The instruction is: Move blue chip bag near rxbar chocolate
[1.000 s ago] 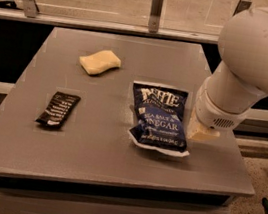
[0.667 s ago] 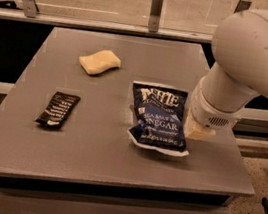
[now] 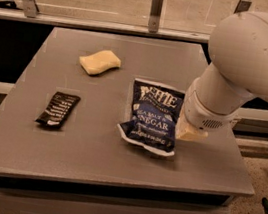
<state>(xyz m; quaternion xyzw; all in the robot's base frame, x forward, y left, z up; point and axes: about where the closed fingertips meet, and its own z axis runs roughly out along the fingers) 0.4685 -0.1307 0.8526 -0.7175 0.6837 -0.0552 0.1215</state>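
blue chip bag (image 3: 153, 117) crinkled (white lettering) | hand (image 3: 189, 132) just beside it

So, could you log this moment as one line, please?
gripper: at right edge of blue chip bag | rxbar chocolate: left, apart from bag | move: not yet done

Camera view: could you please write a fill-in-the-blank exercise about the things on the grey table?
In the picture, the small flat black-wrapped bar lies to the ____ of the crinkly dark-blue chip bag.
The soft pale yellow ____ lies farther back.
The robot's gripper is beside the ____.
Missing: left; sponge; bag.
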